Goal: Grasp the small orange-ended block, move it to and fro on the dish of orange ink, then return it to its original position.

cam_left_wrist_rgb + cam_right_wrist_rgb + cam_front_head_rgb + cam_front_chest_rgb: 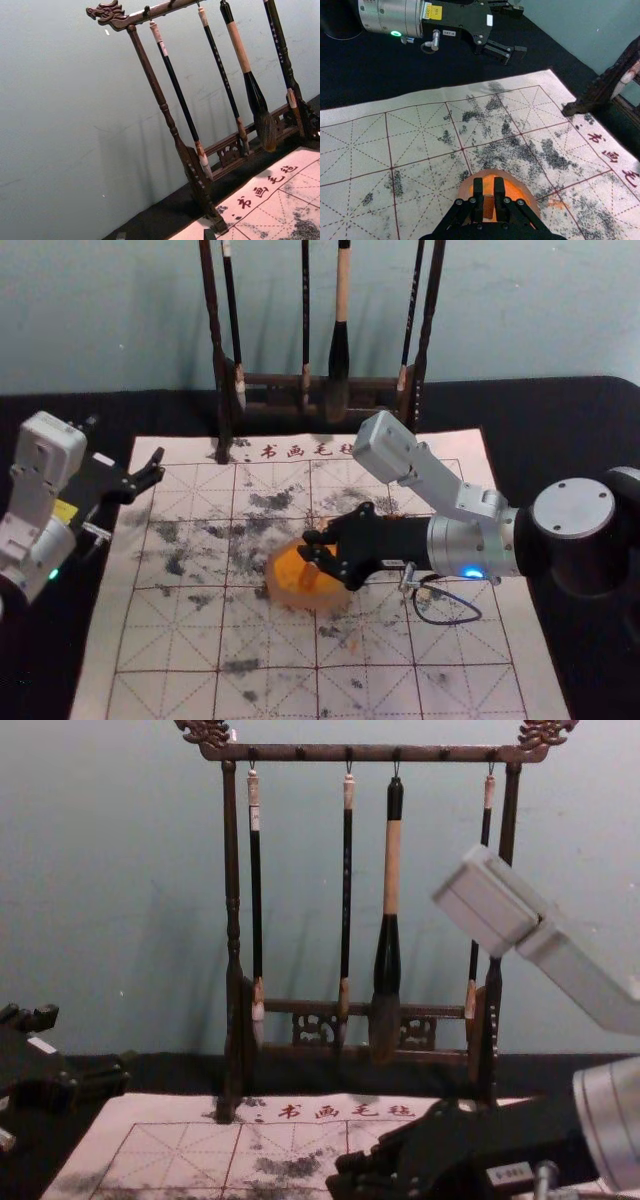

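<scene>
My right gripper (pixel 318 548) reaches in over the dish of orange ink (pixel 284 592), with the small block (pixel 309 575) held upright between its fingers. In the right wrist view, my right gripper (pixel 488 186) is closed on the orange-brown block (pixel 488 206), which stands over the orange middle of the round dish (pixel 524 194). Whether the block's lower end touches the ink cannot be told. Out at the left side, above the mat's edge, my left gripper (pixel 124 450) is idle and open; its fingertips show at the bottom of the left wrist view (pixel 165 235).
A wooden rack (pixel 232 930) with several hanging brushes stands behind the dish, at the mat's back edge. The gridded white mat (pixel 170 640) has dark smudges and lies on a black tablecloth (pixel 560 440). An orange smear (pixel 557 204) marks the mat beside the dish.
</scene>
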Robot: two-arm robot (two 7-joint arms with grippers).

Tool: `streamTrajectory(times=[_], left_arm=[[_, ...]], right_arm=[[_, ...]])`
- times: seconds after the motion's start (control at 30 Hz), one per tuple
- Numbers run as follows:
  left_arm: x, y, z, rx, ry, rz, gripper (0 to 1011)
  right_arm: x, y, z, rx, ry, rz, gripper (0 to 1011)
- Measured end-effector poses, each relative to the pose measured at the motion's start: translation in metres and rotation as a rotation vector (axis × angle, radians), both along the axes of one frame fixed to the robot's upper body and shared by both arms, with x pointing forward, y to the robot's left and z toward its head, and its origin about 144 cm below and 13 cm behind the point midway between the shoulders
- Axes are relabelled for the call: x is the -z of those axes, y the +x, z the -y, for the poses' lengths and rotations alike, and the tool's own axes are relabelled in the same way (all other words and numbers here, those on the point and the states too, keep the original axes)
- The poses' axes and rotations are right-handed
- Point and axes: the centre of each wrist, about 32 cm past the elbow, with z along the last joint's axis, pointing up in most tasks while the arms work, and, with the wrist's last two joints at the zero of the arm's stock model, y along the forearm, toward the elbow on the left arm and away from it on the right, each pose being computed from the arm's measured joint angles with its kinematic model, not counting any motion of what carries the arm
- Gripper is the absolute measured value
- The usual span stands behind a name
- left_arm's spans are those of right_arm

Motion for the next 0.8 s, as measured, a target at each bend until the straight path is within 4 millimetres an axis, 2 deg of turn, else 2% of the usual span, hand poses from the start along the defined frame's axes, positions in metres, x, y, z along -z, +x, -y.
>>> streamTrajectory(times=[0.8], left_arm=[[0.0, 0.0, 0.0, 0.0, 0.0, 0.0, 1001]], right_arm=[[0.001, 0.011, -0.017, 0.022, 0.0, 0.002, 130]])
